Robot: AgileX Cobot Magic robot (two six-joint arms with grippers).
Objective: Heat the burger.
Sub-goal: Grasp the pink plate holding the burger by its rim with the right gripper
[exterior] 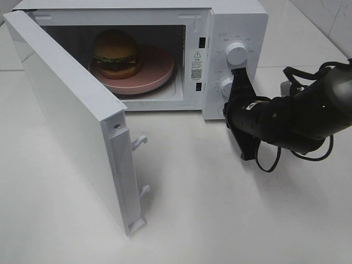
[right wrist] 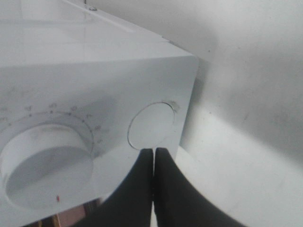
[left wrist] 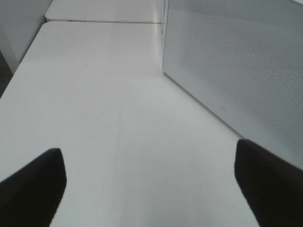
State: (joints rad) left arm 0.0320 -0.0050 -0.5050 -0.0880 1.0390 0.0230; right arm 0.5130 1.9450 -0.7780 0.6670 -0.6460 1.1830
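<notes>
burger [exterior: 115,52]: glossy domed bun, is seated on flat pink round plate [exterior: 159,74] inside boxy white microwave [exterior: 242,22] | right gripper [right wrist: 154,152]: black jaws are pressed together, empty, at flat round button [right wrist: 152,124] | left gripper [left wrist: 151,189]: jaws are spread wide, empty, above smooth table [left wrist: 94,94]

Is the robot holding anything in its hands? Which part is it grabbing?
Nothing is held. The right hand is shut empty, tips by the round button on the microwave. The left hand is open above the table. The burger sits inside.
</notes>
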